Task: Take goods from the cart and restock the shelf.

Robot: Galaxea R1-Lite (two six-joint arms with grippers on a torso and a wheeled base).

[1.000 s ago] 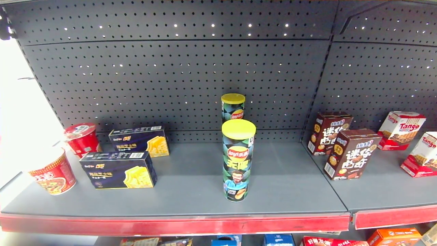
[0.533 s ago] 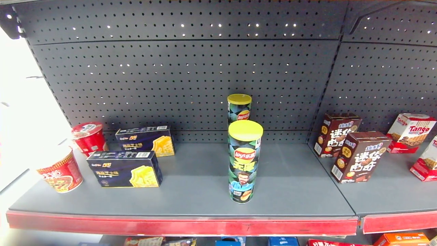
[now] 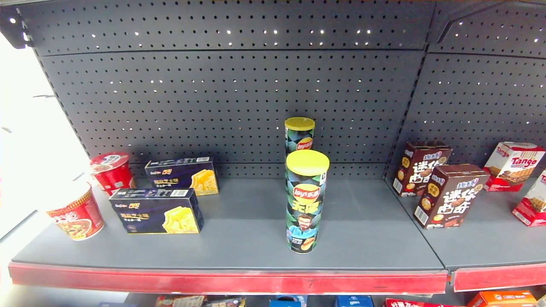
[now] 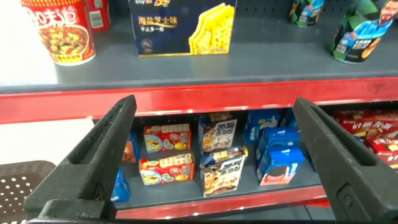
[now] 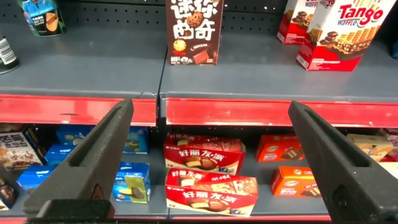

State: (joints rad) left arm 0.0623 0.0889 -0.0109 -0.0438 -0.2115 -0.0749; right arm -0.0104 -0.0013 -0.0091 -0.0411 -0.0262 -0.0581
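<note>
Shelf (image 3: 239, 238) carries 2 chip cans (image 3: 307, 204) upright mid-board, front and back, while left gripper (image 4: 214, 106) and right gripper (image 5: 211, 107) hang wide and empty before it, so another fetch from the cart seems due.

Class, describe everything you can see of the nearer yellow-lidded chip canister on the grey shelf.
The nearer chip canister is a tall cylinder, seemingly cardboard, printed in a dark green-and-black diamond pattern. A flat yellow lid, likely plastic, closes it. It stands upright on the grey shelf, near its front edge, in front of a second matching canister, apart from it.
</note>
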